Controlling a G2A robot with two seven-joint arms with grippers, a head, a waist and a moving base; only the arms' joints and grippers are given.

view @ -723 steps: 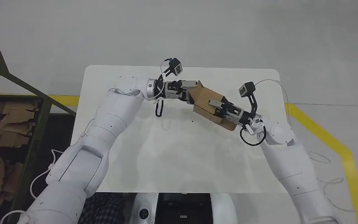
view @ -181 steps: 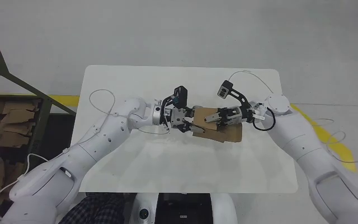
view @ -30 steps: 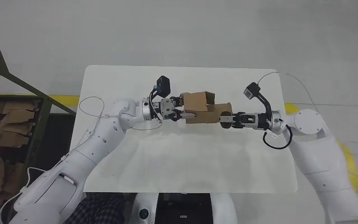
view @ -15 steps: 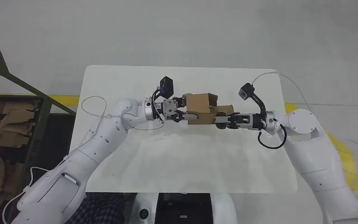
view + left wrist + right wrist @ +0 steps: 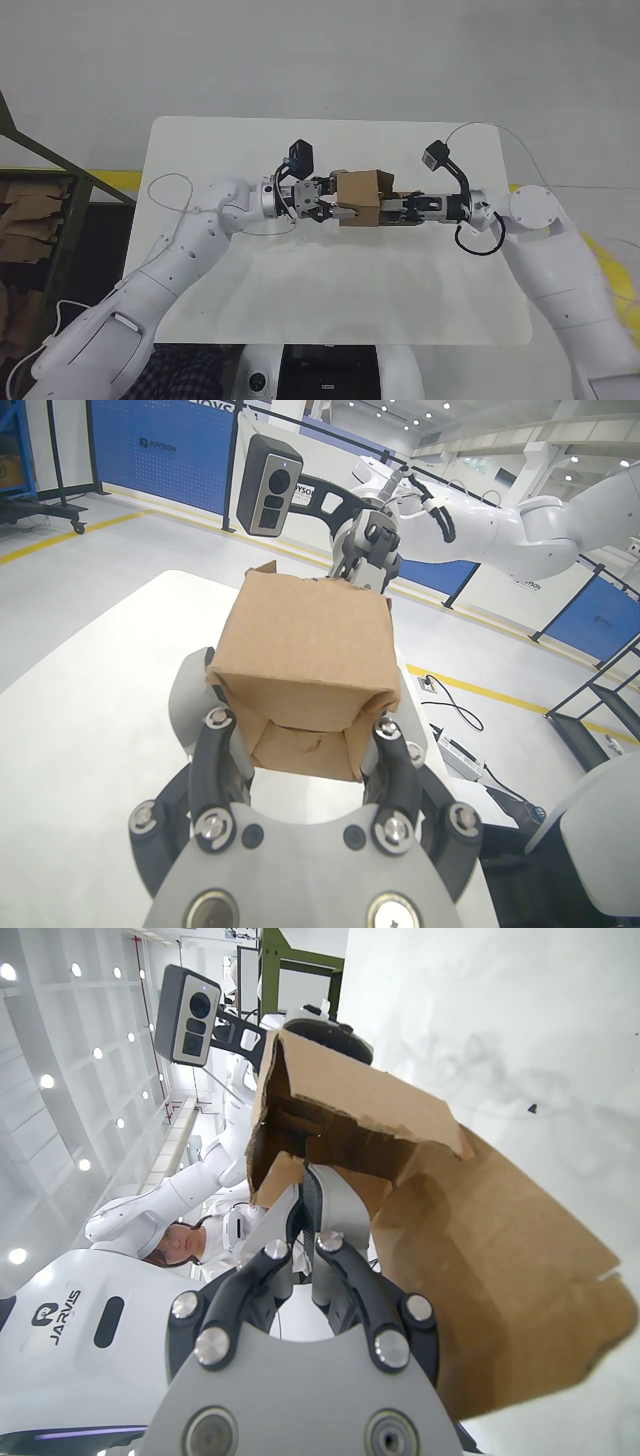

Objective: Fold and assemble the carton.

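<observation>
the carton [image 5: 360,196] hangs over the middle of the table [image 5: 300,290], one end clamped in the left gripper [image 5: 333,202]. the right gripper [image 5: 393,208], fingers pressed together, has pushed closer into the other end, and the long flap still sticks out.

White shells, black joints, both arms on show.
The left arm [image 5: 190,250] and right arm [image 5: 545,260] gleam white; left gripper [image 5: 300,700] and right gripper [image 5: 302,1178] go grey plate with black linkages and silver screws [image 5: 215,717]; a black camera [image 5: 300,155] rides each wrist, thin white cable [image 5: 165,185] looping, black hose [image 5: 475,242] coiling.
</observation>
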